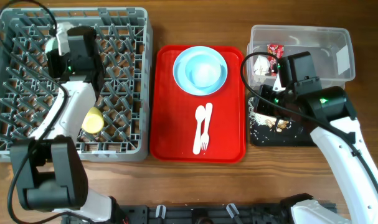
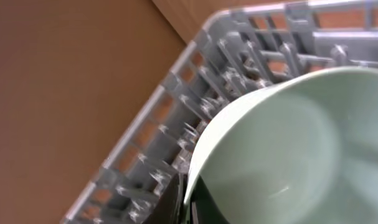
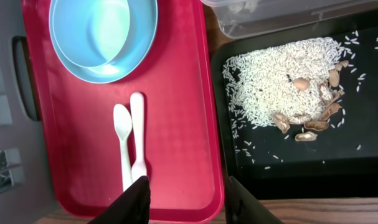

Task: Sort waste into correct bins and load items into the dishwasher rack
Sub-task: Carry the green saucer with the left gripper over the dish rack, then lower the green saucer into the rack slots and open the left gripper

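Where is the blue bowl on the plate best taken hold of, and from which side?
At its rim, from straight above, one finger inside and one outside. The bowl stands upright, mouth open, on the plate, so its thin wall is free; its body looks too wide to span.

rack (image 1: 27, 148): far left of the counter (image 1: 195, 186), takes up that whole end
cup (image 1: 93, 120): in the rack, toward the front, a bit right of its middle
second bowl (image 2: 288, 149): up over the rack's pegs, near a corner
serving tray (image 1: 176, 140): middle, just right of the rack
plate (image 1: 179, 70): back half of the serving tray, with a bowl (image 1: 205, 71) sitting in it
spoon (image 1: 199, 121) + fork (image 1: 206, 134): side by side in front of the plate, spoon on the left
tub (image 1: 326, 40): back right
wrapper (image 1: 274, 50), paper scrap (image 1: 261, 64): in the tub's left end
shallow tray (image 1: 297, 137): right in front of the tub, food scraps (image 1: 279, 124) in it
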